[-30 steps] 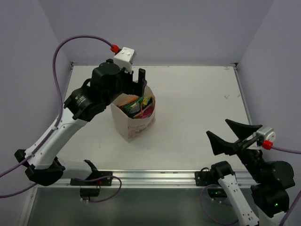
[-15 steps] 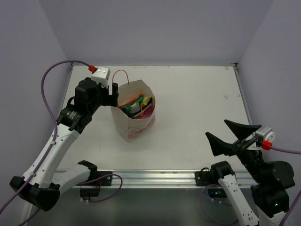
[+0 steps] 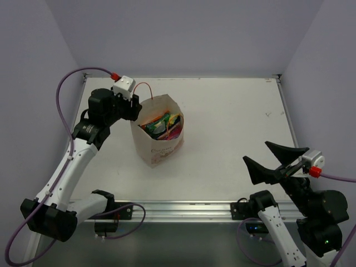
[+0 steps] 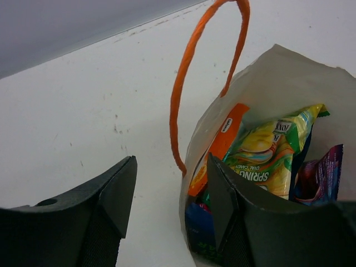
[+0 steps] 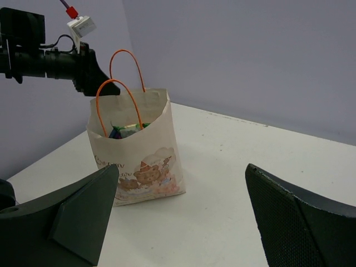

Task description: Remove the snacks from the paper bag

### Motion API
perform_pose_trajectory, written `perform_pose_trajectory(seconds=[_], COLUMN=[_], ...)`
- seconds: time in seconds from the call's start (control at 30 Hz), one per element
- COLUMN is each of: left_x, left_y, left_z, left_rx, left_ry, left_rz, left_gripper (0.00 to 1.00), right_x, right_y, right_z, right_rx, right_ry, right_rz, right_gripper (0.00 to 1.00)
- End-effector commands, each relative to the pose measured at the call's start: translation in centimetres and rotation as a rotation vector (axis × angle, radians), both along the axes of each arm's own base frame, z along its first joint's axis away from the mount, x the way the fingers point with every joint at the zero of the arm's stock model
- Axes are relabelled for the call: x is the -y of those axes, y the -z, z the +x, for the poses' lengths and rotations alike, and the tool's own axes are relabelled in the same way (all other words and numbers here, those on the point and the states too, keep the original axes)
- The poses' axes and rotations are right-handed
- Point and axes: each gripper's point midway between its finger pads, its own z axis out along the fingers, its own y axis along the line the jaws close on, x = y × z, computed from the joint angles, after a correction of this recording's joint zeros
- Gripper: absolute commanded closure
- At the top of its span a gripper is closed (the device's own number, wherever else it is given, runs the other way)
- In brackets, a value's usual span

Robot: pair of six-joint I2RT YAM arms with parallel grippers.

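Left arm has swung from over the paper bag (image 3: pixel 158 146) to its left rim.
Left fingers (image 4: pixel 114 192) part-open astride the orange handle (image 4: pixel 186 72); snacks (image 3: pixel 162 124) inside, mid-frame; right fingers (image 5: pixel 83 208) spread wide, empty.

Plain pale lilac walls (image 3: pixel 183 33) close in a flat white surface (image 3: pixel 233 128) (faintly scuffed and speckled in places), with a silver metal rail (image 3: pixel 183 207) along its near edge; the light is soft and even.

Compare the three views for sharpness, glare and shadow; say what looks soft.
Top external: even, soft light, the paper bag sharp. Left wrist: highlights gleam on the foil snacks; the left tool is dark and soft. Right wrist: the right tool looms blurred, bag crisp.
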Motion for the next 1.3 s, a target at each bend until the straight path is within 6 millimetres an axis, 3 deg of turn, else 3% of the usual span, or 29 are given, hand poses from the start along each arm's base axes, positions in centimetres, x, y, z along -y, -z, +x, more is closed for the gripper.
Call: perform_pose_trajectory(seconds=[0.0, 0.2, 0.4, 0.5, 0.63, 0.67, 0.83, 0.97, 1.07, 1.1, 1.27], left_x=[1.0, 0.6, 1.0, 1.4, 1.5, 1.6, 1.6, 1.3, 0.8, 0.6, 0.4], left_y=[-0.1, 1.7, 1.6, 1.4, 0.8, 0.6, -1.3, -3.7, -5.4, -5.6, -6.6], left_z=[0.5, 0.9, 1.3, 1.4, 1.5, 1.6, 1.8, 2.1, 2.6, 2.8, 3.5], left_rx=[0.050, 0.018, 0.032, 0.042, 0.060, 0.066, 0.110, 0.182, 0.240, 0.247, 0.270], left_ry=[0.095, 0.102, 0.137, 0.159, 0.171, 0.177, 0.191, 0.181, 0.144, 0.137, 0.120], left_rz=[0.019, 0.041, 0.020, 0.017, 0.020, 0.020, 0.038, 0.055, 0.069, 0.079, 0.093], left_gripper=[0.42, 0.49, 0.60, 0.71, 0.98, 1.00, 1.00, 1.00, 1.00, 1.00, 1.00], right_x=[-0.4, -0.4, -0.3, -0.3, -0.3, -0.3, -1.2, -3.1, -5.2, -6.0, -8.6], right_y=[-0.1, 0.1, 0.3, 0.4, 0.4, 0.4, 0.1, -0.7, -1.4, -1.5, -2.6], right_z=[0.2, 0.2, 0.2, 0.2, 0.4, 0.4, 0.7, 1.5, 3.0, 4.4, 7.4], right_rx=[0.001, -0.002, -0.006, -0.007, -0.010, -0.012, -0.036, -0.090, -0.175, -0.227, -0.309], right_ry=[-0.022, -0.020, -0.012, -0.014, -0.012, -0.013, -0.057, -0.158, -0.256, -0.276, -0.378], right_rz=[-0.021, -0.021, -0.022, -0.023, -0.025, -0.027, -0.029, -0.049, -0.046, -0.047, -0.022], right_gripper=[0.01, 0.01, 0.01, 0.01, 0.01, 0.01, 0.01, 0.01, 0.01, 0.01, 0.01])
